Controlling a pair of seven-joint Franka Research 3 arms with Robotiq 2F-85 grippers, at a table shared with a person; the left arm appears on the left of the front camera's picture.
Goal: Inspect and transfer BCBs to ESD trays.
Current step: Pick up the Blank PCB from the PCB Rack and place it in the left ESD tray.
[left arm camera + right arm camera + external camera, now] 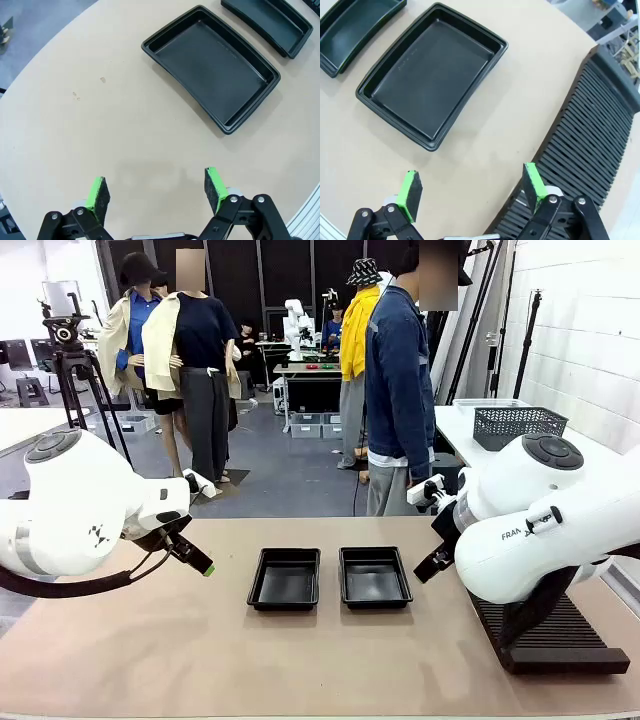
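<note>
Two empty black ESD trays lie side by side at the table's middle, the left tray and the right tray. The BCBs are out of view. My left gripper hangs open above bare table, left of the left tray. In its wrist view the gripper holds nothing, and the near tray lies ahead with the other tray beyond. My right gripper hovers open just right of the right tray. In its wrist view the gripper is empty, with the near tray ahead.
A long black ribbed rack sits at the table's right front, close under the right gripper. A mannequin in a denim jacket stands at the far side. A dark mesh basket rests on a side table at the back right.
</note>
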